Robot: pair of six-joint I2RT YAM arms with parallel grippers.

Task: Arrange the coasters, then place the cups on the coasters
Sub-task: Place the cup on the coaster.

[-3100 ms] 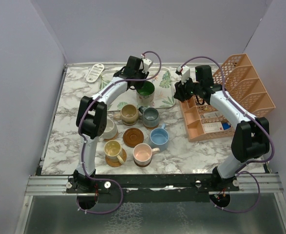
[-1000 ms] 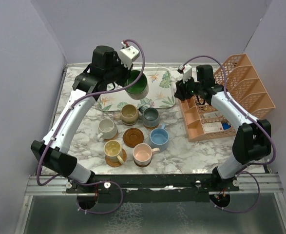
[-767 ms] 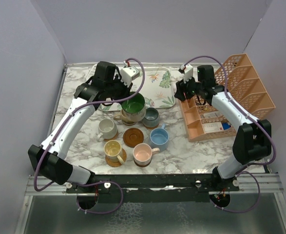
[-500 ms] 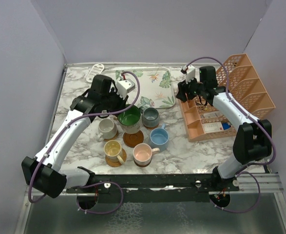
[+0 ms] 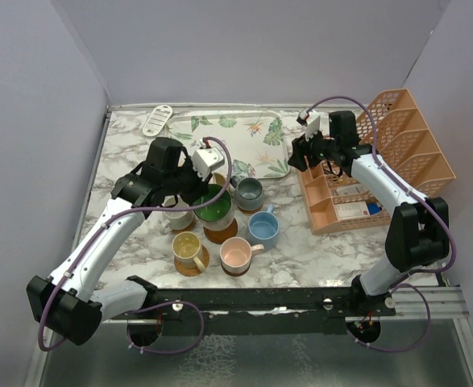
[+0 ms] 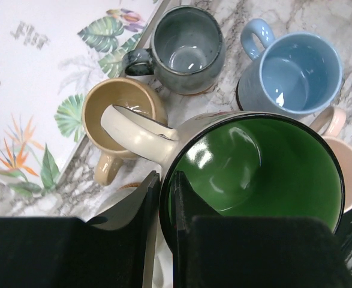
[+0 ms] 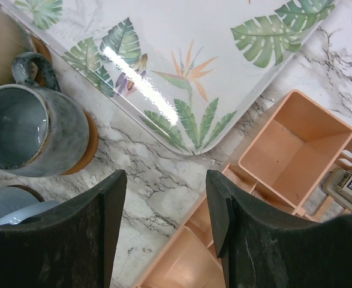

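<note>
Now the glossy round mug (image 6: 247,168), cream outside and green within, is pinched at its rim by the left gripper (image 6: 162,192). It has come down from above the leaf-printed tray (image 5: 252,135) to just in front of it. The dark coaster (image 5: 220,235) beneath shows only a sliver, so contact is unclear. Over the tray's corner, the right gripper (image 7: 164,204) gapes, empty.

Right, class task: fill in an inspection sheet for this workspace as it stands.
Surface: marble table.
Job's things: green-lined mug over the dark coaster, contact unclear; other mugs crowd close around it.
Clutter: leaf tray, orange rack, white object at the back.
Grippers: left gripper shut on the mug's rim; right gripper open, empty.
Cables: purple cables loop along both arms.
Surroundings: plain walls on three sides.
</note>
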